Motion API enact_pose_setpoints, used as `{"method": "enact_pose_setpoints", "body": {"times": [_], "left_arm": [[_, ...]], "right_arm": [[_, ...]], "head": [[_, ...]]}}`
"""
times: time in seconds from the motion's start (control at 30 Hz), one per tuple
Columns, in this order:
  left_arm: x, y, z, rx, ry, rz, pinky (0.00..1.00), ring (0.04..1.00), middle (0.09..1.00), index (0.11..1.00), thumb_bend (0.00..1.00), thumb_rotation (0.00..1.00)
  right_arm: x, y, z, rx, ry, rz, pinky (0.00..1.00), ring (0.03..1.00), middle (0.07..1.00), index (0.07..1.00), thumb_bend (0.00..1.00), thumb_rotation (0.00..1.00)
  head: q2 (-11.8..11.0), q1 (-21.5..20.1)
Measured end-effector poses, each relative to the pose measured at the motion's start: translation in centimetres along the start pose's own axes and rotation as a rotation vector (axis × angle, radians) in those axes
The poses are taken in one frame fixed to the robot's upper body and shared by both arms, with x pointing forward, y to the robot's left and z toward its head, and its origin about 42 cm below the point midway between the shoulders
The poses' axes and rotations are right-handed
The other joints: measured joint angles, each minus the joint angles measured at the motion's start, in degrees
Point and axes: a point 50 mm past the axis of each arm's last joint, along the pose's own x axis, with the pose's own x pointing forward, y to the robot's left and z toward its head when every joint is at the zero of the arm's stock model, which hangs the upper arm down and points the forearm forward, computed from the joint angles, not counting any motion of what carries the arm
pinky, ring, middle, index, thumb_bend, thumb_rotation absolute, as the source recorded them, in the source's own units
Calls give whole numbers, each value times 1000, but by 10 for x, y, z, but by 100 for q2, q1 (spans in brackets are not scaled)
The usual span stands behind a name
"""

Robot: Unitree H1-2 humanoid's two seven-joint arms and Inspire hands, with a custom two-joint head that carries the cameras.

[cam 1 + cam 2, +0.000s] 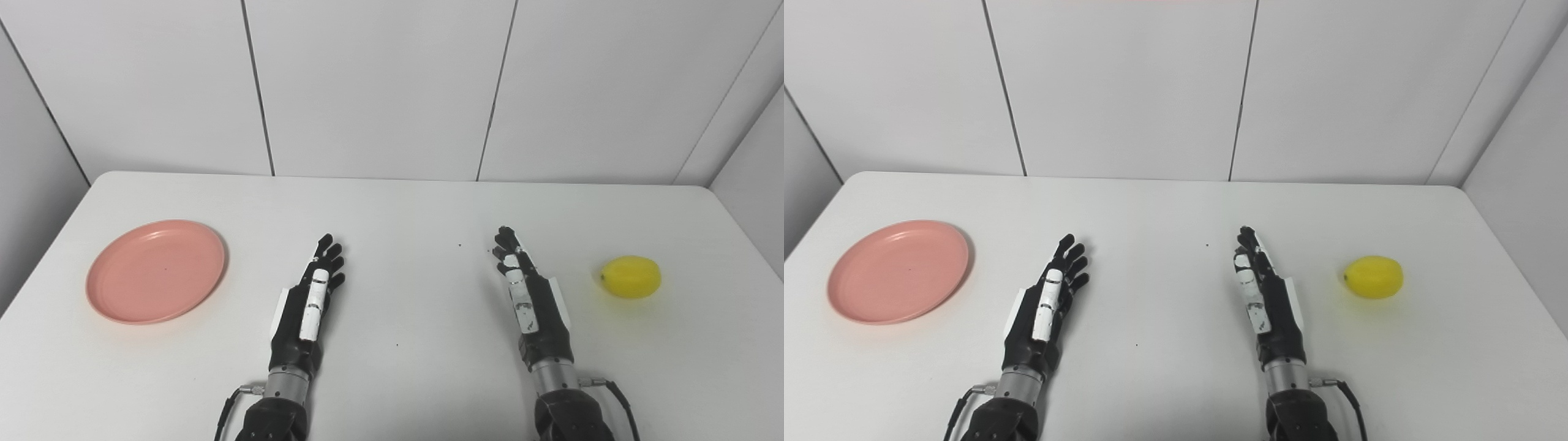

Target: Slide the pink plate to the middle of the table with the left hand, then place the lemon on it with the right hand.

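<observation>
The pink plate (156, 271) lies empty on the left side of the white table (398, 208). The yellow lemon (631, 277) lies on the right side. My left hand (312, 300) rests open near the middle, fingers stretched forward, a short way right of the plate and apart from it. My right hand (530, 297) is open too, fingers straight, left of the lemon and apart from it. Both hands hold nothing. The same scene shows in the right eye view, with the plate (898, 271) and the lemon (1374, 277).
White wall panels (380, 86) stand behind the table's far edge. Grey side walls close in at the left and right. A few small dark specks (459, 245) lie on the table between the hands.
</observation>
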Motion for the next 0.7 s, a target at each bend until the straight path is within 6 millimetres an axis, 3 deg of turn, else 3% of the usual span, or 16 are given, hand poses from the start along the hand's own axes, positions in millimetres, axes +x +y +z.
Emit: {"method": "enact_pose_setpoints", "body": {"times": [0.7], "left_arm": [[7,0,0,22,-9,15,900,932,937,927,501,1000]], "right_arm": [[-8,0,1,8,-3,-6,932,914,917,910,663,1000]], "head": [[-62,70]]}}
